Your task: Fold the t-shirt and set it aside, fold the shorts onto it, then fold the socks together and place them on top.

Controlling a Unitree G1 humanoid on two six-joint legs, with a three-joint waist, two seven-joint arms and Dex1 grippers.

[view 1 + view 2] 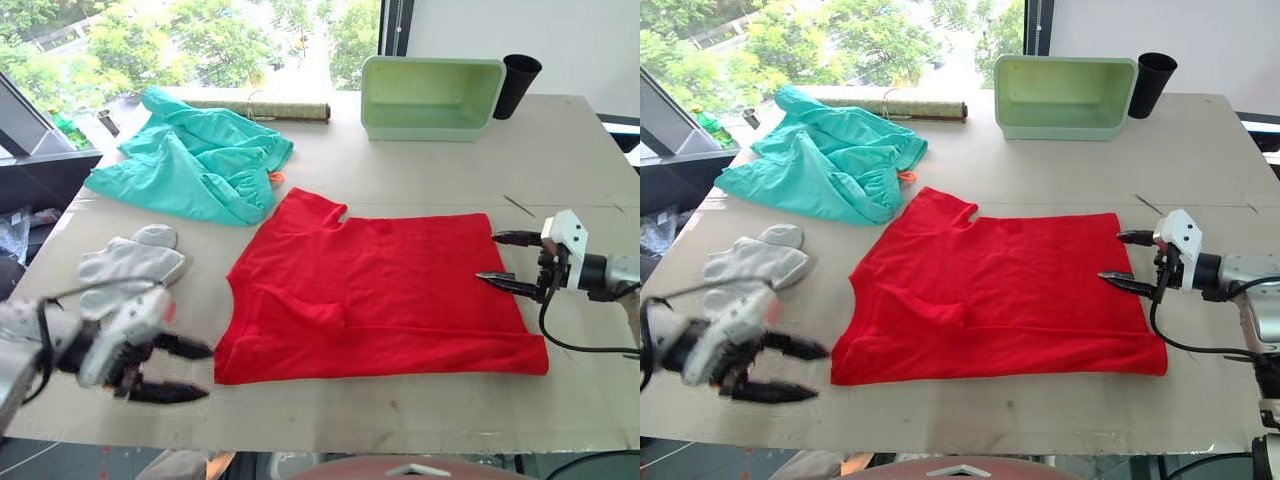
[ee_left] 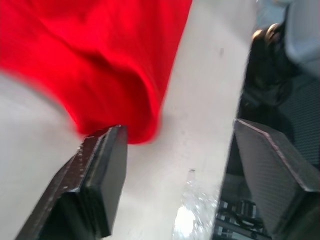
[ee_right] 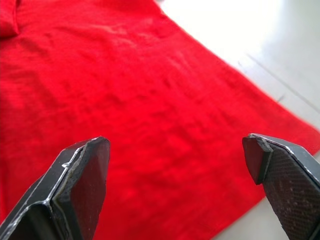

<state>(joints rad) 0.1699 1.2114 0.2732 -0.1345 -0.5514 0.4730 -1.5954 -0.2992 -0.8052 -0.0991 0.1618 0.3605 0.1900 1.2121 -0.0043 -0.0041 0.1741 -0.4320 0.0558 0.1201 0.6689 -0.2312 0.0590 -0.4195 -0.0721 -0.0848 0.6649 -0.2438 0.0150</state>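
The t-shirt (image 1: 385, 295) lay at frame centre, apparently partly folded. The left gripper (image 1: 180, 370) and right gripper (image 1: 515, 262), fingers apart, flanked it; next, each likely needs an edge.

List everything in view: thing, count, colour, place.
t-shirt: one, red, spread flat mid-table
shorts: one, teal, crumpled, far left
socks: two, light grey, left edge
bin: one, pale green, far side
cup: one, black, right of bin
roll: one, olive, far edge behind shorts
table: one, beige
left gripper: one, black fingers open, by shirt's near left corner
right gripper: one, black fingers open, at shirt's right edge
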